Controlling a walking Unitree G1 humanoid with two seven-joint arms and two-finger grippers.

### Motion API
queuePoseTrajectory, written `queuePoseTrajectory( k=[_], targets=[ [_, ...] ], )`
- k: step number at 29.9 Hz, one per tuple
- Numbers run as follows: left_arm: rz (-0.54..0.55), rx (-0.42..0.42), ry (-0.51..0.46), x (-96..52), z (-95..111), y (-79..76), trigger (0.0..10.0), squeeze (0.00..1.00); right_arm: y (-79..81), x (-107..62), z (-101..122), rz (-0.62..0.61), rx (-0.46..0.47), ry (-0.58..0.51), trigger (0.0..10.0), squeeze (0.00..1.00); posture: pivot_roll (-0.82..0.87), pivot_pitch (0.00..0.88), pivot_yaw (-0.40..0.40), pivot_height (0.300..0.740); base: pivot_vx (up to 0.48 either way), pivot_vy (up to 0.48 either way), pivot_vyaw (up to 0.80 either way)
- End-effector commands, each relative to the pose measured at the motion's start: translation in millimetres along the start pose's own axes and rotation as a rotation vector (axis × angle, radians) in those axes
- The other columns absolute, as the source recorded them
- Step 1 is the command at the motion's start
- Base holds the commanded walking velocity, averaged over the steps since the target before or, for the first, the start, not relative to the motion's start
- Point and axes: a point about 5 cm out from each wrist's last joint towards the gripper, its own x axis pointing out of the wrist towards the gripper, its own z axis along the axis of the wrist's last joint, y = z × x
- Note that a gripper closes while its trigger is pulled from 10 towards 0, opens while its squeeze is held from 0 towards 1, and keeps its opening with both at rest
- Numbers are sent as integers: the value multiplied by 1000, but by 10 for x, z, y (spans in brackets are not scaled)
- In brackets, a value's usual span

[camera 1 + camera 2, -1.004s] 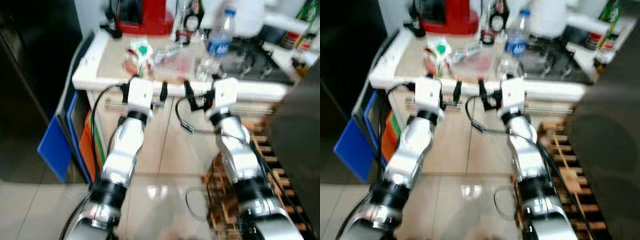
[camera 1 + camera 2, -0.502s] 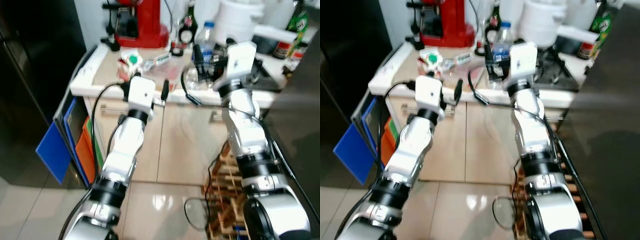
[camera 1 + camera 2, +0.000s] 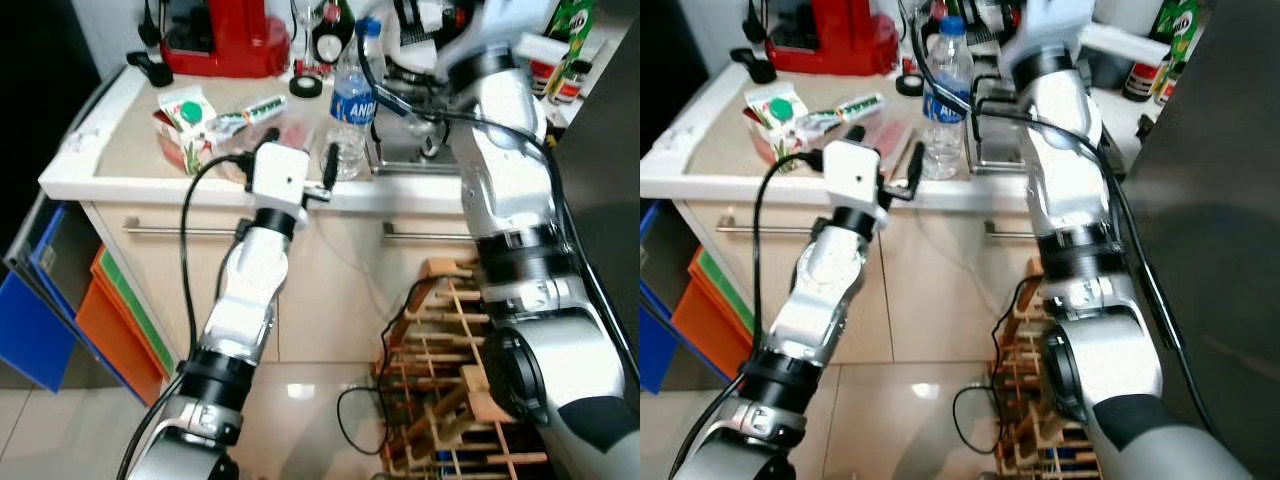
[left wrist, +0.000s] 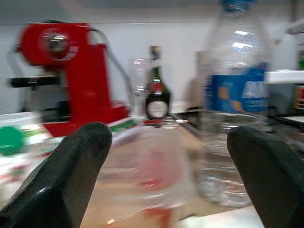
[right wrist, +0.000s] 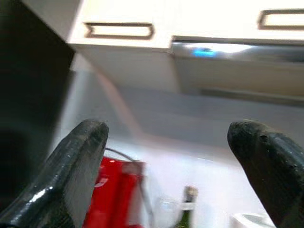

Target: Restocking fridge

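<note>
Left wrist view shows our left gripper [image 4: 168,156] spread wide at the counter [image 3: 110,160] edge with the bottle [image 3: 351,95] standing just ahead, so we should centre on its body before closing, right gripper [image 5: 175,161] spread, raised.

Head eyes looked down at the surface [image 3: 120,150]; the left wrist view sat level, near the bottle [image 4: 236,95]; the right wrist view faced upward.

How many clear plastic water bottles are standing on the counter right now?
1. The water bottle with the blue label stands upright near the counter's front edge, just beyond the open left gripper. Others may be hidden behind the raised right arm.
</note>
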Motion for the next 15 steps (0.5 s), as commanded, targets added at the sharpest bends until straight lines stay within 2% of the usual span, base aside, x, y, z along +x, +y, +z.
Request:
queuePoseTrajectory(
  k=[1, 3, 7, 9, 15],
  targets=[
    [4, -6, -10, -21, 21, -14, 10000, 0, -69, 30, -42, -13, 34, 29, 10000, 0, 54, 0, -44, 740, 0, 0, 0],
    [4, -5, -10, -33, 20, -13, 10000, 0, -73, 47, -48, -13, 55, 40, 10000, 0, 60, 0, -45, 740, 0, 0, 0],
    [7, 0, 2, -119, -1, 13, 10000, 0, -131, 128, -168, -56, 172, 155, 10000, 0, 87, 0, -46, 740, 0, 0, 0],
    [7, 4, 12, -160, -16, 35, 10000, 0, -202, 168, -216, -96, 132, 201, 10000, 0, 95, 0, -46, 740, 0, 0, 0],
    [9, 9, 21, -201, -20, 57, 10000, 0, -324, 197, -272, -159, 119, 273, 10000, 0, 109, 0, -48, 740, 0, 0, 0]
  ],
)
